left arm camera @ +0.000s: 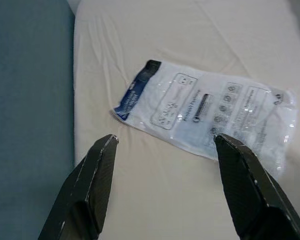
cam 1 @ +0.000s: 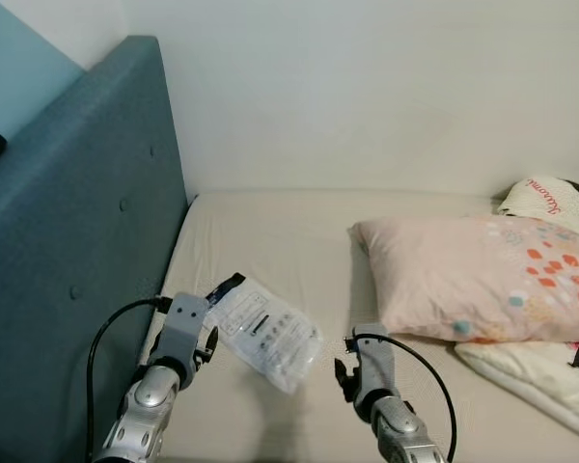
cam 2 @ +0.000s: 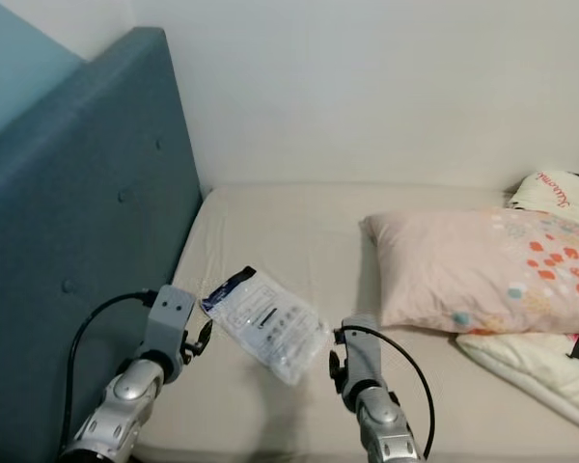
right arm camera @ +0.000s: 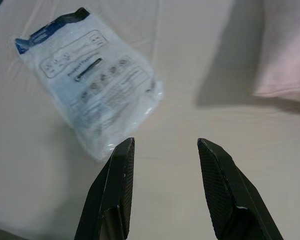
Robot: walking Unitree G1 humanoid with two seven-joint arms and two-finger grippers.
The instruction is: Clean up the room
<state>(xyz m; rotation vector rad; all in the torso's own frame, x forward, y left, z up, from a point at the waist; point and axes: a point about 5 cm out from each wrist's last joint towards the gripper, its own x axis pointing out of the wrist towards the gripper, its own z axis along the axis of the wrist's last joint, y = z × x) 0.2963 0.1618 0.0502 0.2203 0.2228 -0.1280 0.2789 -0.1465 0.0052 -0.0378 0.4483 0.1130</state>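
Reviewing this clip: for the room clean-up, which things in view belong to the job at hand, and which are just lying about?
Part of the job:
- plastic packet, loose on the bed sheet, between the two arms
- left gripper, open, hovering near the packet
- right gripper, open, just past its other end

Lying about:
- pink pillow
- folded bedding behind it
- blue headboard

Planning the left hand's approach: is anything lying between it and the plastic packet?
Nothing; the left wrist view shows bare bed sheet between the open left hand and the plastic packet.
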